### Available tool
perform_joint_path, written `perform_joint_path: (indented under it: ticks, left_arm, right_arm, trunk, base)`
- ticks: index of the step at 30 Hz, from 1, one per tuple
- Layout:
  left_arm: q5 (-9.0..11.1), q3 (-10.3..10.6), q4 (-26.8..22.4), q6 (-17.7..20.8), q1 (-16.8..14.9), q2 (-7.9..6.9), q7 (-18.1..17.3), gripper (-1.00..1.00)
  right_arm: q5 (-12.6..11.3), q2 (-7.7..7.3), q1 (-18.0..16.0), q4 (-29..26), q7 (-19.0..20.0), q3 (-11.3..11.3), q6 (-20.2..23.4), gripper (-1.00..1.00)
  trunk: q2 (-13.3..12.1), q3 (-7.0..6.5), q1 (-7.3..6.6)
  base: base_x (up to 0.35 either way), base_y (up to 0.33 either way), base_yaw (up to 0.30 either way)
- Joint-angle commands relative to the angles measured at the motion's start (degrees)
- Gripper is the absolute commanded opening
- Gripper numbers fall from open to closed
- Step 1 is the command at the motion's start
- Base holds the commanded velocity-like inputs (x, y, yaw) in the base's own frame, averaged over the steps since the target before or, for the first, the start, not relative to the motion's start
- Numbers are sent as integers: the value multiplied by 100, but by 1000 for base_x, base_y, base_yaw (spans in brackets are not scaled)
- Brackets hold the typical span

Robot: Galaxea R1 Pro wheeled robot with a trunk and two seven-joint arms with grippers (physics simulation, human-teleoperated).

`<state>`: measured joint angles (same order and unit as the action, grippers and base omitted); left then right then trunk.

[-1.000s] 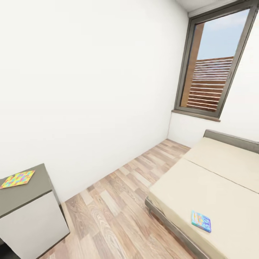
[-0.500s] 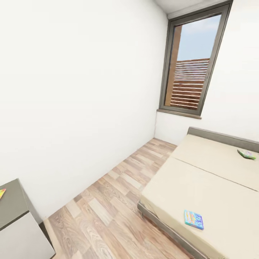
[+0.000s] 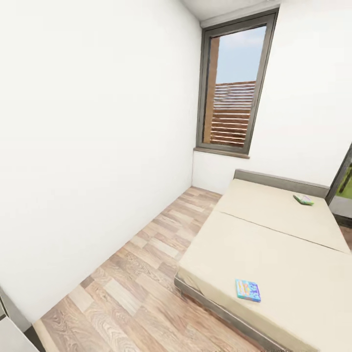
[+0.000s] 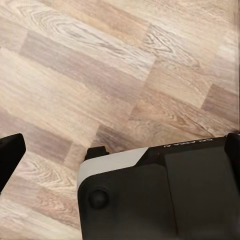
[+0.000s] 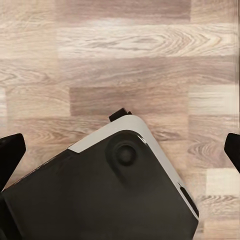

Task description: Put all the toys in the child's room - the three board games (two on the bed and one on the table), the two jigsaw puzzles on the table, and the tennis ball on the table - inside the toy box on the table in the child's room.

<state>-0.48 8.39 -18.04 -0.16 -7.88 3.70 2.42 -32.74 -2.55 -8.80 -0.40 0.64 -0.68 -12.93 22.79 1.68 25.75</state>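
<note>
Two board games lie on the beige bed point(image 3: 288, 234) in the head view. A blue and multicoloured box point(image 3: 248, 290) rests near the bed's near edge. A white-green box point(image 3: 303, 199) sits far up the mattress, close to the grey headboard point(image 3: 281, 181). A sliver of the table point(image 3: 10, 335) shows at the lower left corner. My left gripper point(image 4: 120, 160) is open over the wood floor, above the robot's dark base point(image 4: 165, 195). My right gripper point(image 5: 120, 152) is open too, with nothing between its fingers.
A strip of wood-plank floor point(image 3: 146, 264) runs between the white wall point(image 3: 88, 146) and the bed. A tall grey-framed window point(image 3: 232, 83) stands at the far end. Another glazed opening point(image 3: 344, 183) shows at the right edge, past the bed.
The head view has swung to the right: the table with its puzzle square has slid out at the left, and the far board game near the headboard has come into view.
</note>
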Motion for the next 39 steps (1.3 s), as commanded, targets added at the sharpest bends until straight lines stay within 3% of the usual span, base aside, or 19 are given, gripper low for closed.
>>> perform_joint_path:
  ticks: [1,39]
  left_arm:
    - [-5,31,-4,-2,-3,-2,24,100]
    - [-5,31,2,-2,-3,0,29,100]
  right_arm:
    - [-13,0,-7,5,7,-5,-17,100]
    - [-5,2,-8,5,-2,-4,-17,100]
  trunk:
    - [13,13,3]
    - [13,13,3]
  base:
    - [1,3,-280]
    - [0,0,-280]
